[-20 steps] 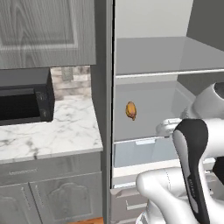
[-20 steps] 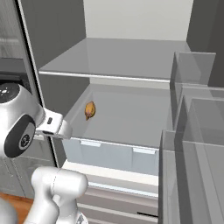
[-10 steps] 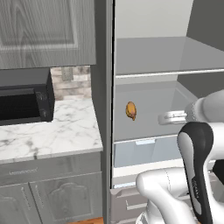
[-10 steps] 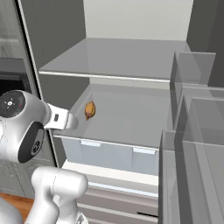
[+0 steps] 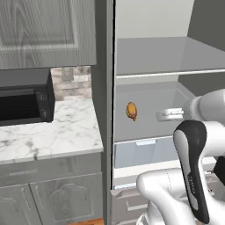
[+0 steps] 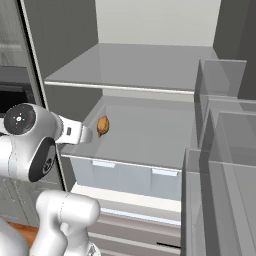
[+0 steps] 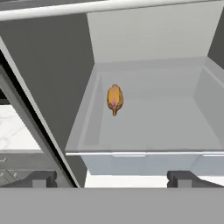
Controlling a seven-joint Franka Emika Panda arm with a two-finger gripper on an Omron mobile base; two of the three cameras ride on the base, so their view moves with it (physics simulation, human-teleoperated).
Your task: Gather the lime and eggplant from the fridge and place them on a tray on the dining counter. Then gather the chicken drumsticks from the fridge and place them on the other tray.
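Drumstick (image 7: 114, 99) sits alone on the fridge shelf (image 7: 175, 127), over toward its left side, and we see it in front of our gripper (image 7: 111, 178) with clear air between them. Our jaws are spread as wide as they go, holding nothing, hovering just outside the shelf's front edge above the drawer (image 5: 145, 154) below.

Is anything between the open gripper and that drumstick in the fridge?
Nothing visible. The drumstick lies alone on the fridge shelf, toward its left side, and the gripper is open just outside the shelf's front edge, with bare shelf between them.
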